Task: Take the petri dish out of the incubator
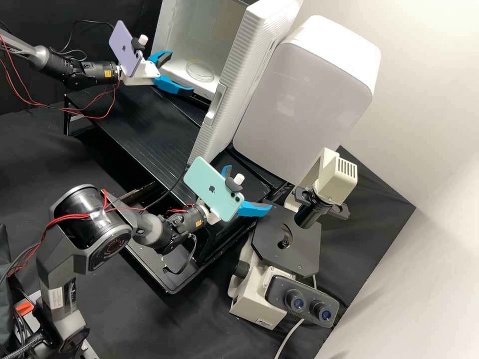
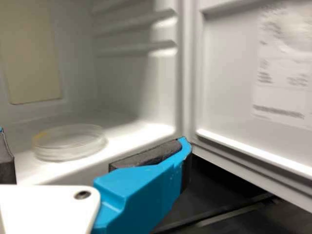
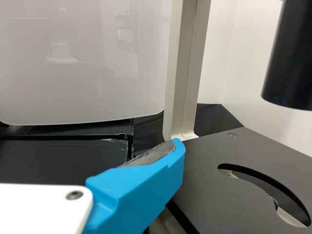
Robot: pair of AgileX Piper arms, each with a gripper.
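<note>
A white wall [image 1: 429,89] flanks the black cloth-covered bench [image 1: 45,164].

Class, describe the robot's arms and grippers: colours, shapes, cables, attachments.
Both arms are dark grey, round-jointed, with loose red wires. The left gripper and right gripper are white with two bright blue, dark-padded fingers each. A purple phone sits on the left wrist, a mint phone on the right.

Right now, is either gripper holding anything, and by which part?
Nothing is held. The left gripper is open at the incubator, short of the petri dish; the right gripper is open and empty.
</note>
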